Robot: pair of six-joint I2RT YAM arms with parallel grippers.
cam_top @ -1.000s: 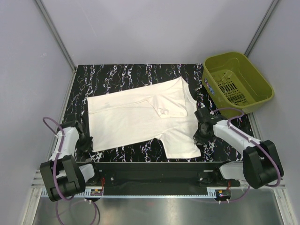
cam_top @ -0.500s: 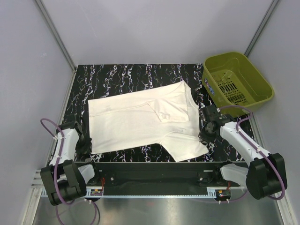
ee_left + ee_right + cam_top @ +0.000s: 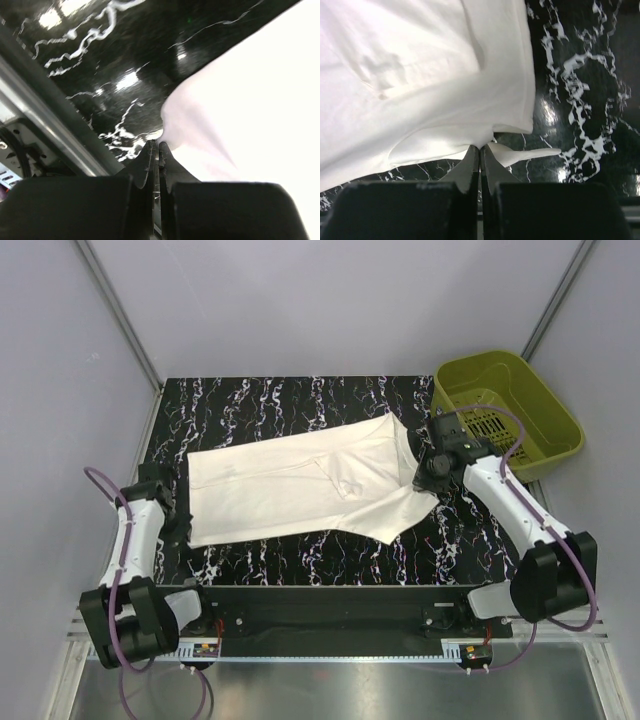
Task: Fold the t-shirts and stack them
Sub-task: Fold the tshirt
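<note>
Grip: both on cloth | t-shirt (image 3: pixel 300 490) runs long axis left-right | left end effector (image 3: pixel 155 146) clamped on its near-left corner | right end effector (image 3: pixel 481 148) clamped on its right edge

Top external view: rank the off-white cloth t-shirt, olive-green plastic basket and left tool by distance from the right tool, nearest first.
1. Off-white cloth t-shirt: touching, its edge pinched in the right tool.
2. Olive-green plastic basket: close behind it, to the right.
3. Left tool: far across the shirt, at its near-left corner.
</note>
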